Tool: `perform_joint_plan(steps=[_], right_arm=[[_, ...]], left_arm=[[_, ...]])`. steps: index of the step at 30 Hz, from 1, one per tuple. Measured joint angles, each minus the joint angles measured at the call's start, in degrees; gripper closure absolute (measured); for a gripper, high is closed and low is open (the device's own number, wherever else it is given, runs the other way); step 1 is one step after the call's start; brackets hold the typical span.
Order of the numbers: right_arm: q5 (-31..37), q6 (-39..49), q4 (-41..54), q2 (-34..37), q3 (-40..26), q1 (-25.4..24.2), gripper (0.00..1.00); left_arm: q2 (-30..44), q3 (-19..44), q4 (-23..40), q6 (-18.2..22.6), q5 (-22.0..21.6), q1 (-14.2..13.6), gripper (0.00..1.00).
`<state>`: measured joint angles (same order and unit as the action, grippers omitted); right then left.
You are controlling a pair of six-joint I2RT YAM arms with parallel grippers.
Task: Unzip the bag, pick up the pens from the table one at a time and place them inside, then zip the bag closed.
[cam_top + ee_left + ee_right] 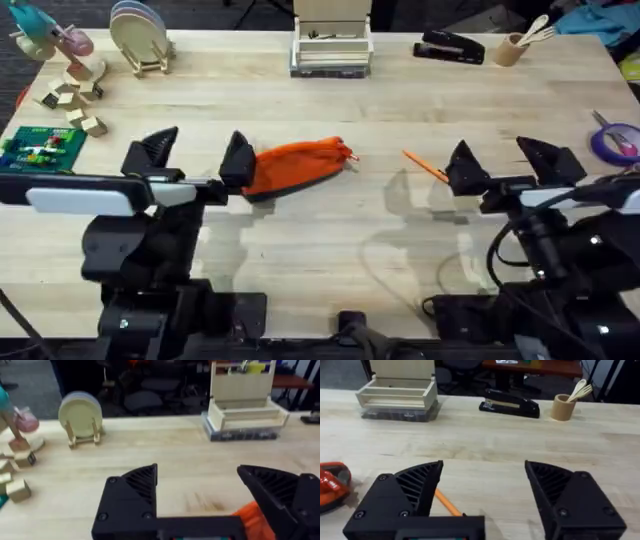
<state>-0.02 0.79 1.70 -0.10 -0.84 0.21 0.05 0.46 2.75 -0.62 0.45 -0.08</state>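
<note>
The orange bag (295,165) lies on the table (320,240) left of centre, its zipper end pointing right. My left gripper (198,155) hovers open just left of it, with the right finger (237,160) at the bag's left end. In the left wrist view that gripper (200,485) is spread wide, and a corner of the bag (255,520) shows beside one finger. An orange pen (425,166) lies right of the bag. My right gripper (505,160) stands open, its left finger at the pen's right end. The right wrist view shows that gripper (485,480), the pen (447,502) and the bag (330,485).
Along the far edge stand a plate rack (140,38), a wooden box (331,45), a black stapler (450,47) and a cup of wooden utensils (515,47). Wooden blocks (70,100) and a green box (40,148) sit far left. A purple tape roll (615,143) lies far right.
</note>
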Motion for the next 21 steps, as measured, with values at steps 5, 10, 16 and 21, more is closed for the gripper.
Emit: perform_joint_plan(steps=[5,10,16,21], right_arm=[[-0.4,0.1,9.6,0.1,-4.4,0.0,0.006],[-0.8,0.3,16.9,2.7,-11.9,0.0,0.006],[-0.9,0.5,23.0,12.5,-25.3,0.0,0.005],[-1.1,0.5,28.9,24.0,-36.5,0.0,0.005]], left_arm=[[0.0,4.0,9.4,0.0,-0.1,0.0,0.008],[2.1,14.7,18.8,0.4,-0.3,0.0,0.008],[10.8,27.9,27.3,1.0,-0.3,0.0,0.008],[20.5,37.1,33.2,1.8,-0.1,0.0,0.008]])
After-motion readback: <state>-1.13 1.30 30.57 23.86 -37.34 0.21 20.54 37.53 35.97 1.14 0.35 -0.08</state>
